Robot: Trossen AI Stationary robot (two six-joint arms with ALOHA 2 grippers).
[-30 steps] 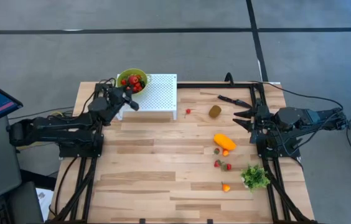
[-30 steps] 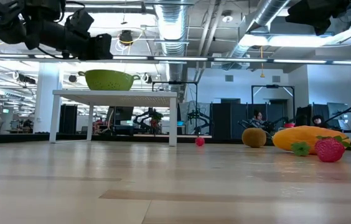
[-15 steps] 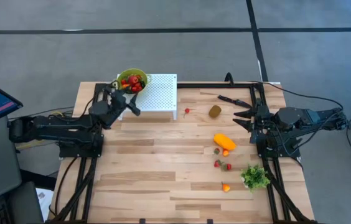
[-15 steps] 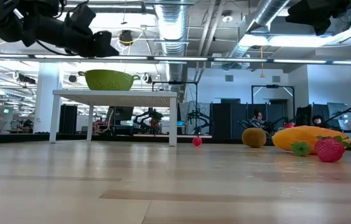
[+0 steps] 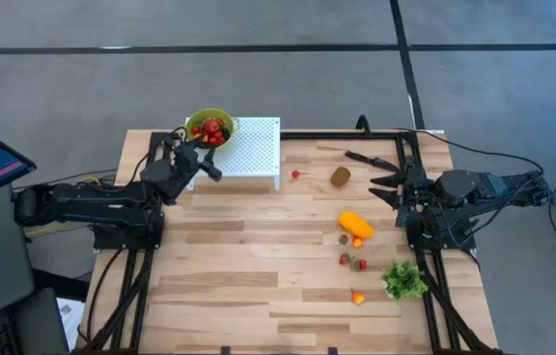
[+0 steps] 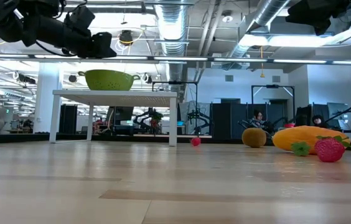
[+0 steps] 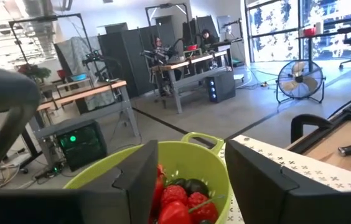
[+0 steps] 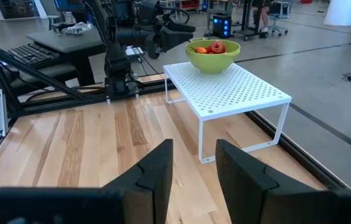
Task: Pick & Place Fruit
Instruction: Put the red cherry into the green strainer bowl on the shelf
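Most of the loose fruit lies on the right half of the table [image 5: 258,266]: the kiwi-like oval [image 5: 340,177] near the far edge, the elongated orange fruit [image 5: 355,224] below it with its long axis slanting across the boards, a small red berry [image 5: 296,175] just beside the white perforated stand [image 5: 254,146], and a scatter of tiny berries [image 5: 353,262] nearer the green leafy bunch [image 5: 403,280]. Several red pieces already sit in the green bowl [image 5: 209,127] on the stand's left end. The right claw [image 5: 384,190] hangs open over the table's right edge, just beside the kiwi and the orange fruit, so that arm is far nearer to what remains; the fruit lies toward the table's middle from it. The left claw [image 5: 199,156] hovers spread and empty beside the bowl, well apart from the loose fruit. Against a second ago, the left claw has eased slightly back from the bowl, and the red berry has drifted a touch toward the stand; the right arm has not moved.
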